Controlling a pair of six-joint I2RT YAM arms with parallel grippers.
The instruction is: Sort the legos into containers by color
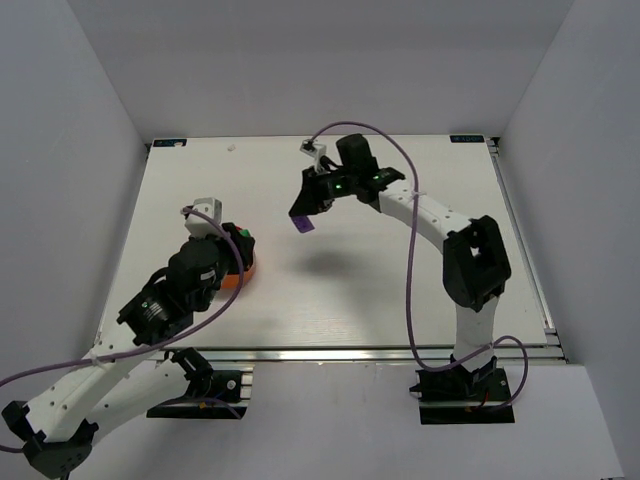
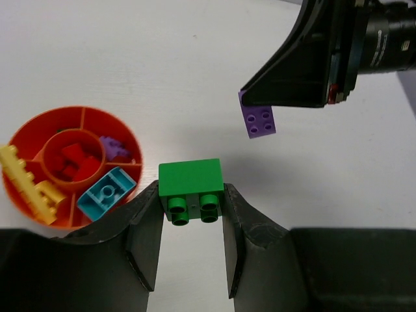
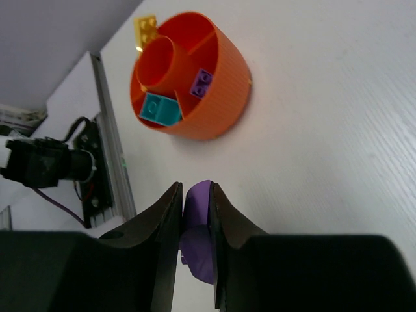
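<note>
My left gripper (image 2: 192, 195) is shut on a green lego (image 2: 190, 177), held above the table just right of the orange container (image 2: 97, 123). That round container has wedge compartments with yellow legos (image 2: 26, 182), a teal lego (image 2: 107, 192) and a purple lego (image 2: 114, 148). Its middle cup (image 2: 53, 140) holds red legos (image 2: 77, 162). My right gripper (image 3: 194, 190) is shut on a purple lego (image 3: 197, 208), hanging in the air over mid-table (image 1: 301, 224). From above, the left gripper (image 1: 238, 245) sits over the orange container (image 1: 243, 278).
The white table (image 1: 380, 290) has a metal rail along its near edge (image 1: 330, 353) and grey walls on three sides. A purple cable (image 1: 410, 300) loops off the right arm. The right arm's shadow falls on the table near the middle (image 1: 325, 262).
</note>
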